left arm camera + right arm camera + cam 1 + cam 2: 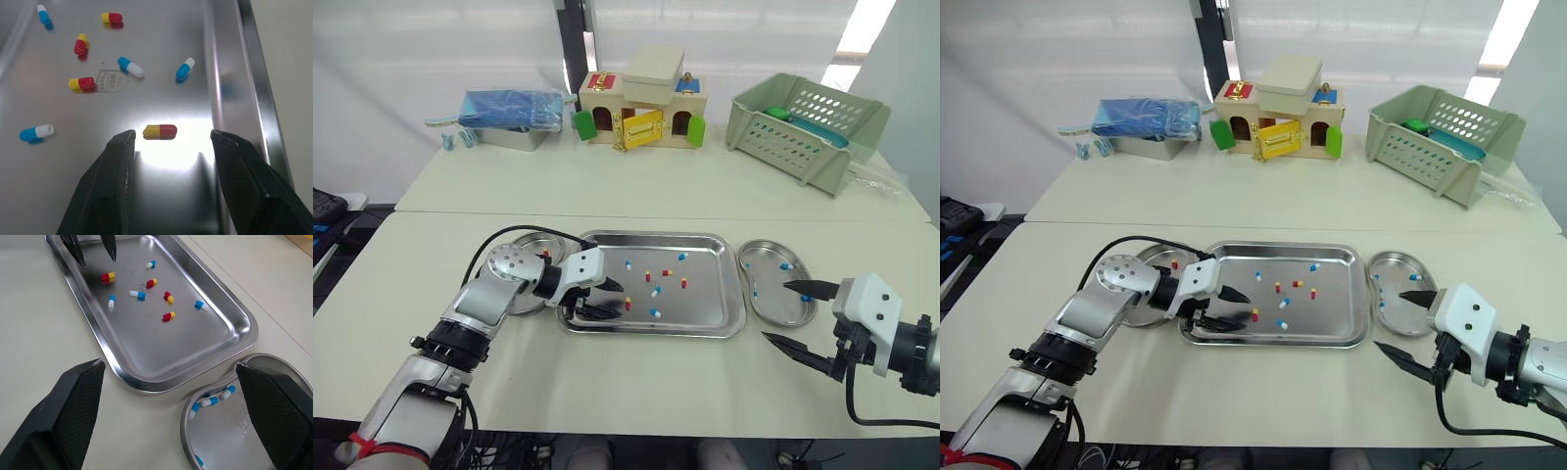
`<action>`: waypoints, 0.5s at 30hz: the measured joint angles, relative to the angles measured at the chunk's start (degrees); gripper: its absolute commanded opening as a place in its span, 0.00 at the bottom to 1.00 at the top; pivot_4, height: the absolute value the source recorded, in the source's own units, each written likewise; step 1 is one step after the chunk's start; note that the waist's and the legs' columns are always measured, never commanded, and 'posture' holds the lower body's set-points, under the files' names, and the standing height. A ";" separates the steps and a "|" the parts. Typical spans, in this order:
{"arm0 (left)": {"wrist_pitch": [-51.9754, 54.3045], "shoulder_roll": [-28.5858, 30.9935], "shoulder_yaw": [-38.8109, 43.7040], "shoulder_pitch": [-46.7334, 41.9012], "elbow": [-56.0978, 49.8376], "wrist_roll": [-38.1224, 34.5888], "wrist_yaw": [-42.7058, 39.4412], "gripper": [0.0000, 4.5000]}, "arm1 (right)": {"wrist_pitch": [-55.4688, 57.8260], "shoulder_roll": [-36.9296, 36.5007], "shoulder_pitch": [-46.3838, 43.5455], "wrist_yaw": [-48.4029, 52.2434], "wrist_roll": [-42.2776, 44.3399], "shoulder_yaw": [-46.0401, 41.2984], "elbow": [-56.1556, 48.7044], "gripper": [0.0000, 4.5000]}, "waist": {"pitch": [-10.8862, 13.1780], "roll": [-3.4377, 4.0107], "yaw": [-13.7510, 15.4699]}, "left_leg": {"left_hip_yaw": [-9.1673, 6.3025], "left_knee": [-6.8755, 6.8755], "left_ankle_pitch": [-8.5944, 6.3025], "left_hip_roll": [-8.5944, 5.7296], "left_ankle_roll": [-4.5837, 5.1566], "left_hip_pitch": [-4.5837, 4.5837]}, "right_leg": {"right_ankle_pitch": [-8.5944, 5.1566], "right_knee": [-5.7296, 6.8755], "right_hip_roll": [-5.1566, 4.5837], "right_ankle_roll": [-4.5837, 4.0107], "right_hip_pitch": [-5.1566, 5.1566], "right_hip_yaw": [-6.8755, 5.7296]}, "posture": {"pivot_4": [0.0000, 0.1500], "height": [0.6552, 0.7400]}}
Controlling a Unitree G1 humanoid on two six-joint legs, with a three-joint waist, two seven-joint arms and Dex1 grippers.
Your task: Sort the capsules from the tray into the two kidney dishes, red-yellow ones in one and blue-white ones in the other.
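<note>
Your L end effector (615, 300) is spread and empty, tips low over the near-left corner of the tray (685, 333), one finger either side of a red-yellow capsule (160, 131). That straddle looks deliberate: the capsule's long axis runs tip to tip, so closing should catch it by its ends. My read is that an end-on pinch could pop it out, so go gently. It lies near the tray's side wall, so watch the outer finger (244, 176); there's little room before the rim.

The left kidney dish (524, 238) sits just beside the tray by that arm. It has a red-yellow one in it already, so that's prob. the drop spot, a short carry.

The rest lie scattered mid-tray: four blue-white capsules (656, 291) and three more red-yellow, all apart from each other, so each can be taken singly.

Your R end effector (776, 311) is also spread wide w/ nothing in it, hovering over the table (607, 392) at the near edge of the right kidney dish (775, 284), which holds blue-white ones. Parked there it's clear of the L arm's work, and well placed for blue-white picks.
</note>
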 measured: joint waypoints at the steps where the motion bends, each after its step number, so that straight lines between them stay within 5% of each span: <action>1: -0.54 -0.56 0.00 -0.29 0.70 0.39 0.09 0.59 | 0.01 0.00 -0.01 -0.15 0.15 -0.01 -0.17 1.00 | 0.00 0.00 0.00 | 0.00 0.00 0.00 0.00 0.00 0.00 | 0.00 0.00 0.00 0.00 0.01 0.00 | 1.00 1.00; 15: -3.79 -5.14 -0.03 -1.46 6.08 4.55 1.29 0.59 | 0.16 -0.06 -0.63 -0.97 0.81 0.08 -0.10 1.00 | 0.00 0.00 -0.05 | -0.02 0.00 0.01 0.00 -0.02 0.01 | 0.00 0.00 0.00 0.00 0.01 -0.02 | 1.00 1.00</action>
